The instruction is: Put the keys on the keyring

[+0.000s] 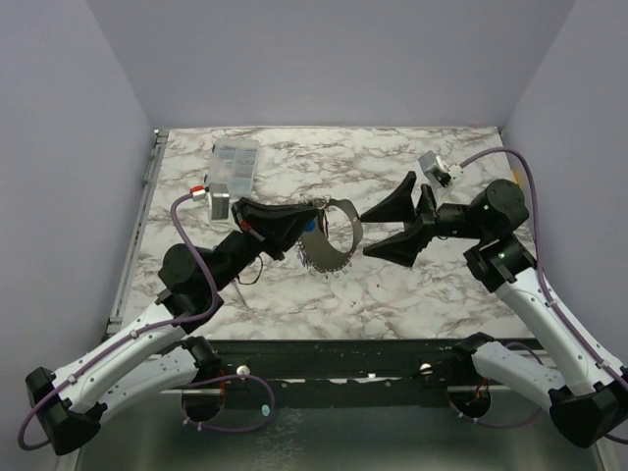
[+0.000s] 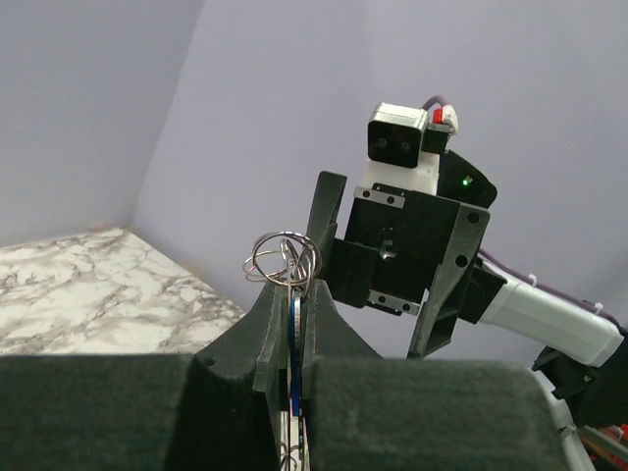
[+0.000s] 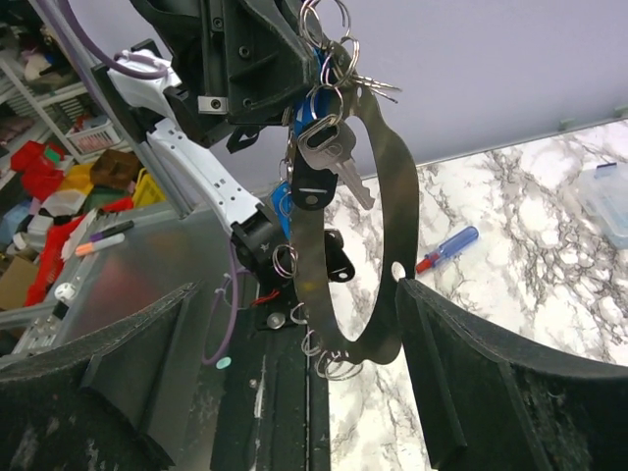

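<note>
Keyring (image 3: 400, 196) hangs in the air above the table (image 1: 412, 294), a broad grey metal loop its open hole seen from above (image 1: 345, 226), with small wire split rings dangling off its lower rim. Keys (image 3: 324, 157) bunched at top of the loop: one plain silver, one dark-headed, blue plastic behind them. Left claw (image 1: 294, 224) holds the bunch from the side, fingers pressed together on a blue piece, with a cluster of thin wire rings (image 2: 283, 257) standing out above its fingertips (image 2: 270, 324). Right claw (image 1: 378, 231) faces it from the other side, spread wide. In its wrist view the loop sits between its two fingers (image 3: 461, 363); whether the near finger touches the band cannot be told. On the marble table beyond the loop lies a blue-handled screwdriver (image 3: 446, 250). Clear plastic compartment box (image 1: 234, 167) sits at far left of table, well apart from the ring.
</note>
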{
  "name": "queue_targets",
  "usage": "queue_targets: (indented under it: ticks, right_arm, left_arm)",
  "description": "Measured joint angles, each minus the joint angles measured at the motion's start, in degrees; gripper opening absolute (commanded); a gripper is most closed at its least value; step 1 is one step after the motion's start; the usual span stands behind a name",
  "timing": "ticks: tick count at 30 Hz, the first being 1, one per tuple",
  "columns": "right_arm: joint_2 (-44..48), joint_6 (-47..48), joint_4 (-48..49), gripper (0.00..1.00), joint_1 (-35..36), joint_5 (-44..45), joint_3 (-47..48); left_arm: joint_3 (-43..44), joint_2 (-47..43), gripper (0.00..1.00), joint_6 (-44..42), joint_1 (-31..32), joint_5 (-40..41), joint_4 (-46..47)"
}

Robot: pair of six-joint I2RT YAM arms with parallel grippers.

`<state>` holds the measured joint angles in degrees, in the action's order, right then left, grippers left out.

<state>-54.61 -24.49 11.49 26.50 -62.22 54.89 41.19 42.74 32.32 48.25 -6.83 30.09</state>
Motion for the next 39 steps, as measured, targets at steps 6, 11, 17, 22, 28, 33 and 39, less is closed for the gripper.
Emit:
queue_targets:
  ticks: [6, 11, 17, 22, 28, 33, 39]
  right_arm:
    - [1.9, 2.1, -2.4, 0.87, 0.0, 2.9, 0.0]
    - [5.9, 3.2, -4.8, 0.9, 0.2, 8.2, -0.7]
    - [8.3, 3.0, -5.5, 0.9, 0.2, 11.1, -2.1]
    - [7.2, -1.6, -1.9, 0.81, 0.2, 9.6, -5.1]
    - [0.7, -11.0, 8.5, 0.64, 0.2, 2.3, -6.9]
    - [-2.0, -16.3, 13.6, 0.52, 0.2, -1.7, -7.2]
    - [-2.1, -20.7, 19.6, 0.49, 0.5, -3.2, -8.4]
  left_arm:
    - [-0.5, 0.5, 0.0, 1.1, -0.2, 0.5, 3.0]
    - [-0.5, 0.4, 0.0, 1.3, -0.1, 0.0, 5.6]
    - [-0.5, 0.3, 0.0, 1.7, -0.1, -2.3, 7.1]
    - [-0.5, 0.6, 0.0, 2.5, -0.1, -3.4, 8.7]
    - [-0.6, 2.4, 0.0, 4.6, -0.1, -4.2, 13.3]
    - [-2.6, 3.6, 0.0, 6.3, -0.1, -3.8, 17.6]
    - [-4.5, 6.8, 0.0, 8.2, -0.1, -1.7, 22.4]
